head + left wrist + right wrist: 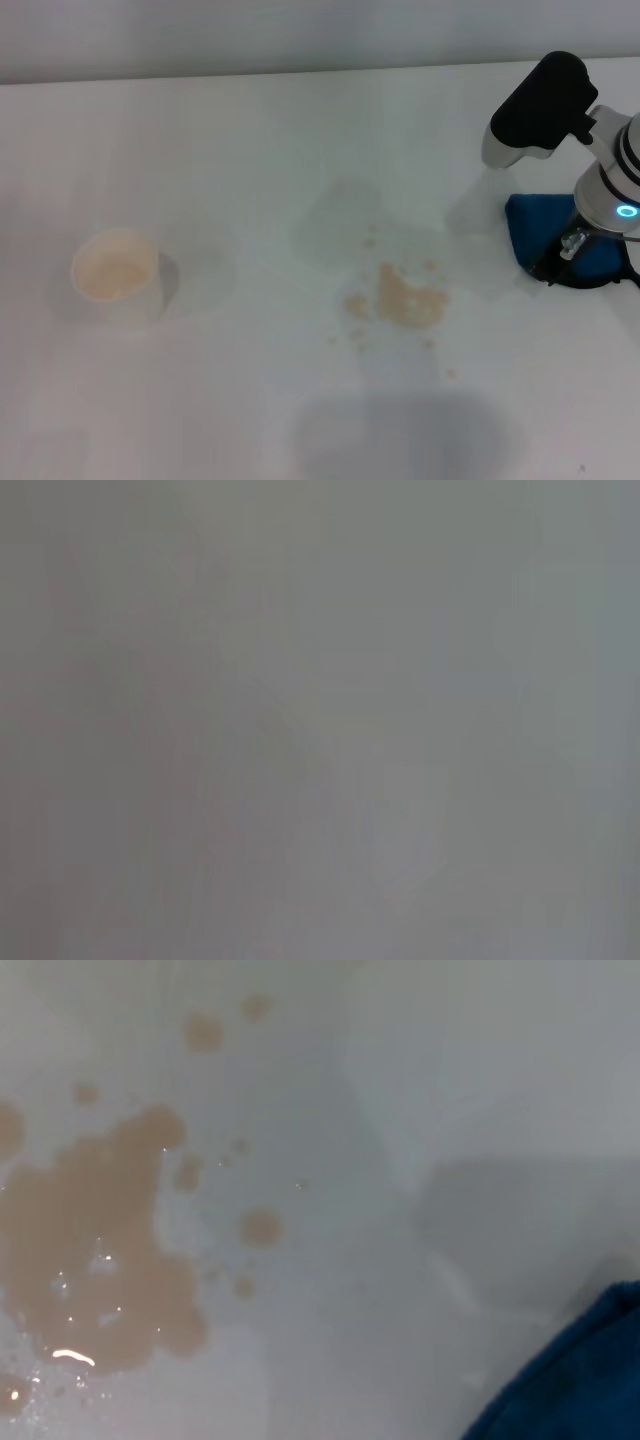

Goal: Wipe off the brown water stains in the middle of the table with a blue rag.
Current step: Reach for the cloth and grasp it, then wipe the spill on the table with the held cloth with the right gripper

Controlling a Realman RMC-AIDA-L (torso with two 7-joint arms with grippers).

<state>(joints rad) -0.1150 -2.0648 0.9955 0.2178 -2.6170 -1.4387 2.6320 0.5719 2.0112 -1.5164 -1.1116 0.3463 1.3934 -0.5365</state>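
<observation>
The brown water stains (405,298) lie as a tan blotch with small droplets around it, a little right of the table's (250,150) middle. They also show wet and glossy in the right wrist view (90,1260). The blue rag (535,225) lies on the table at the right, to the right of the stains. Its corner shows in the right wrist view (570,1380). My right gripper (563,258) is down on the rag, and the arm covers much of it. My left gripper is out of the head view, and the left wrist view shows only blank grey.
A white cup (117,275) with a tan inside stands at the left of the table, far from the stains. Faint grey shadows fall on the tabletop near the stains and at the front edge.
</observation>
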